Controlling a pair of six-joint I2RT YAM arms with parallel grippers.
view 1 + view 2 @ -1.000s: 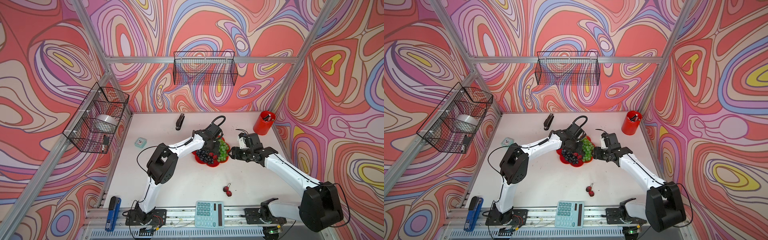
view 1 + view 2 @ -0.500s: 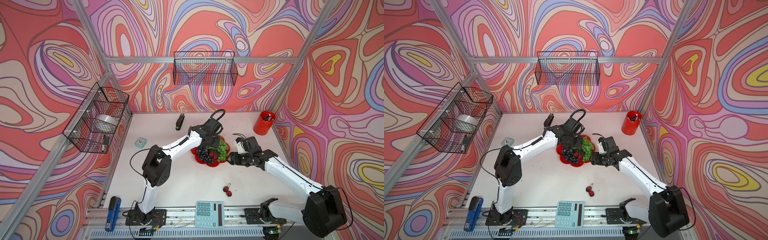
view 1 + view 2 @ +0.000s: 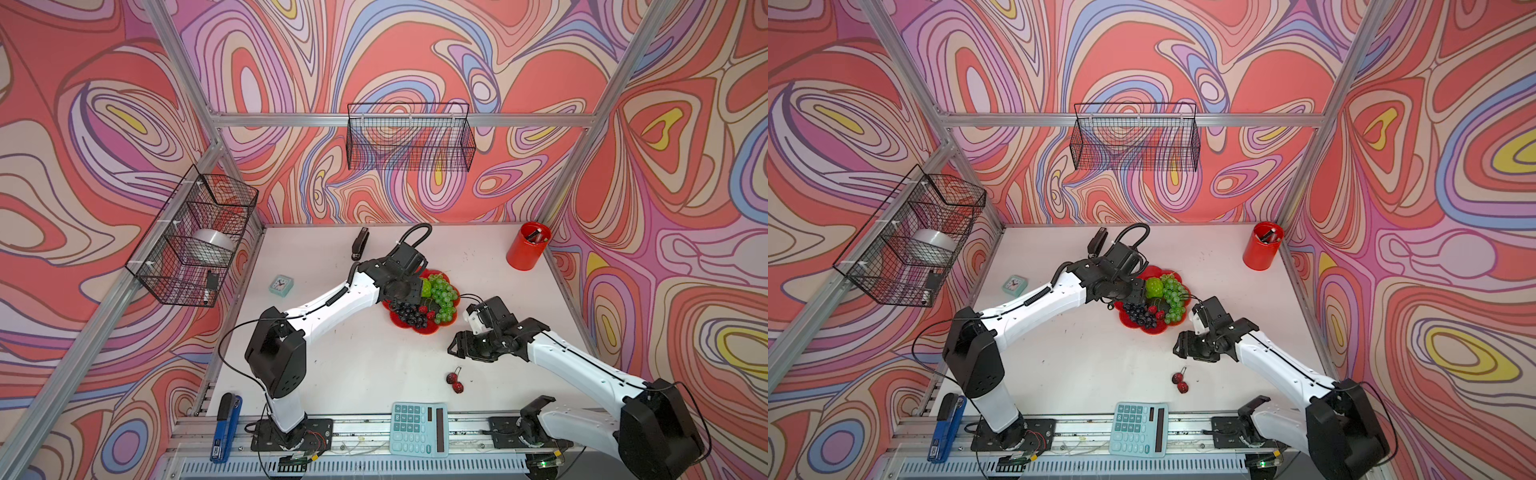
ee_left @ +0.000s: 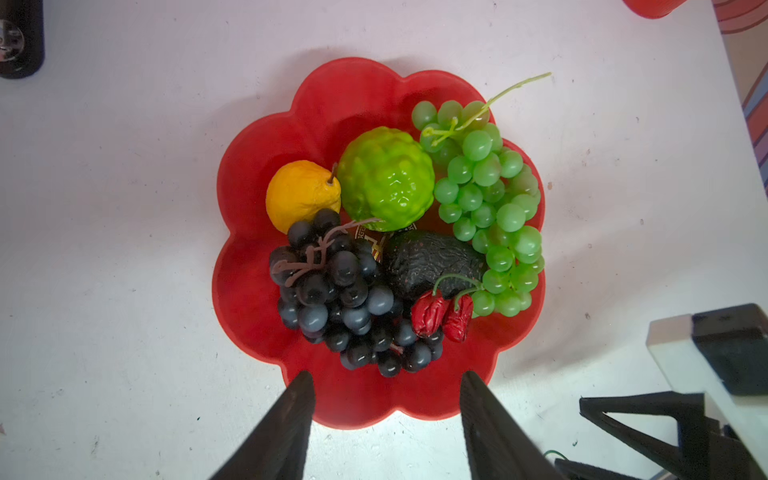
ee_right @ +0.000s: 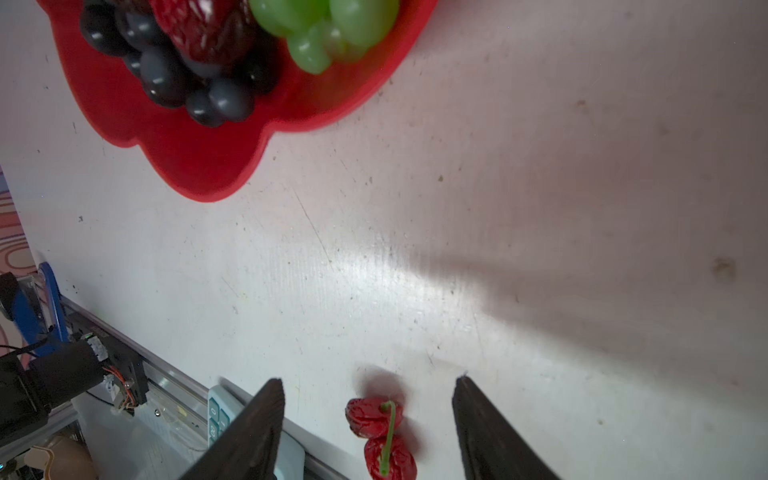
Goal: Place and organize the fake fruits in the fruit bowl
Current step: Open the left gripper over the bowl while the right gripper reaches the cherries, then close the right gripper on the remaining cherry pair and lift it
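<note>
The fruit bowl [image 4: 249, 291], a red dish with a scalloped rim, sits mid-table in both top views [image 3: 432, 330] [image 3: 1156, 329]. It holds a dark grape bunch [image 4: 340, 299], a green grape bunch [image 4: 490, 208], a yellow fruit [image 4: 301, 195], a bumpy lime-green ball [image 4: 386, 178], a dark avocado [image 4: 432, 262] and a pair of red berries [image 4: 440, 316]. My left gripper [image 4: 386, 376] hovers open and empty over the bowl's rim. Another red berry pair [image 5: 380, 432] [image 3: 454, 382] lies on the table nearer the front. My right gripper [image 5: 368, 380] [image 3: 457, 345] is open above it, apart from it.
A red cup [image 3: 528, 251] stands at the back right. A calculator [image 3: 419, 428] lies on the front rail. A small clock [image 3: 281, 286], a black stapler [image 3: 360, 243] and a blue stapler [image 3: 226, 428] are on the left. Wire baskets [image 3: 409, 141] hang on the walls.
The right gripper has moved from beside the bowl toward the front, over the loose red berries. The left arm has drawn back a little over the bowl with its jaws wider.
</note>
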